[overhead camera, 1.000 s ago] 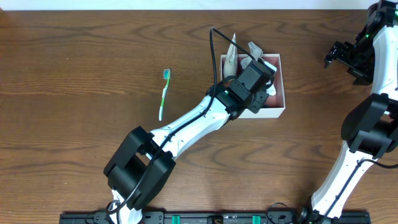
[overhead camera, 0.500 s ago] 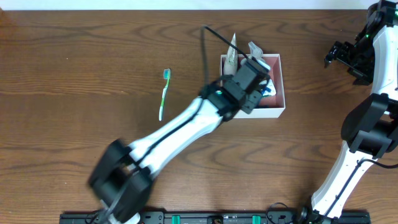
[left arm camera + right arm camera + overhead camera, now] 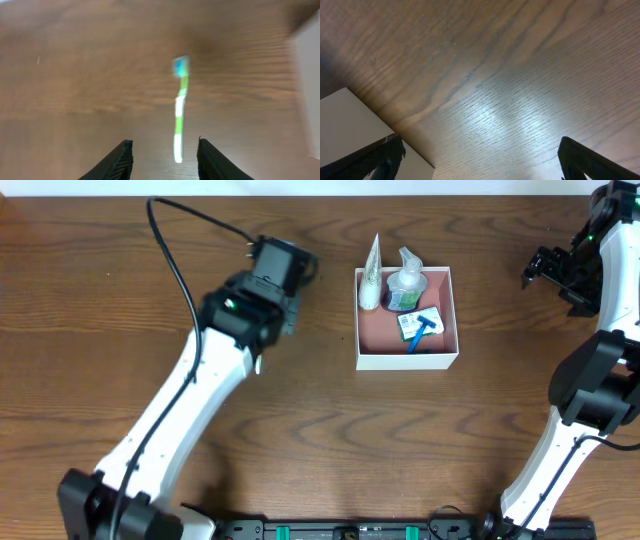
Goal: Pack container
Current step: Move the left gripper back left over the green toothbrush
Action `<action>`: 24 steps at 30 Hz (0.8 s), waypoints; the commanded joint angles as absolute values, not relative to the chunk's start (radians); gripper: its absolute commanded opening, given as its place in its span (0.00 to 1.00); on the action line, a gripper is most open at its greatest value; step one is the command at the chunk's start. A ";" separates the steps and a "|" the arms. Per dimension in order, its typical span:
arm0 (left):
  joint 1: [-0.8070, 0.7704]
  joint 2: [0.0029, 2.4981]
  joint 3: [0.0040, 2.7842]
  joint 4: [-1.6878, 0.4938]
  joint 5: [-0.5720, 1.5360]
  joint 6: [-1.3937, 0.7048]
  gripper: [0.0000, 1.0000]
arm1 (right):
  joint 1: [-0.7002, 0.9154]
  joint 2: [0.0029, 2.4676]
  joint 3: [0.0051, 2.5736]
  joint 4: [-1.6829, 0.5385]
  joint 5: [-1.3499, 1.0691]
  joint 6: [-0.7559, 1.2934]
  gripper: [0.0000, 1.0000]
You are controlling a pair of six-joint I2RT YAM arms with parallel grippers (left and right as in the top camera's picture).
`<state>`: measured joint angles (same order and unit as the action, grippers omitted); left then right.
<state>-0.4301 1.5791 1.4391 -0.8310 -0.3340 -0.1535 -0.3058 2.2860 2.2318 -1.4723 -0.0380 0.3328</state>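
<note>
Left wrist: left gripper (image 3: 164, 142) above toothbrush (image 3: 179, 115)

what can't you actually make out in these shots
- toothbrush: motion-blurred in the left wrist view, bristle detail lost; overhead, the left arm mostly covers it
- left hand: overhead, its own wrist hides the fingers
- bottle and tube in the container: labels too small overhead
- white slab: cut off by the right wrist view's left edge, unidentifiable

Right gripper (image 3: 480, 150) fingers apart above wood table (image 3: 495, 60); white surface (image 3: 350, 125) lower left.
</note>
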 commanded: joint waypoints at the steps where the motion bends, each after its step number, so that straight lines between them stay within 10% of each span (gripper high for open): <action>1: -0.348 1.618 1.400 -0.813 -0.271 -0.185 0.43 | -0.307 2.271 2.231 -1.473 -0.042 0.347 0.99; 24: -0.207 1.964 1.390 -0.735 0.019 -0.112 0.43 | -0.308 2.271 2.231 -1.473 -0.042 0.347 0.99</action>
<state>-0.2111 1.9343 1.3983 -0.7406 0.0067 -0.1265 -0.3058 2.2860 2.2318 -1.4723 -0.0380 0.3332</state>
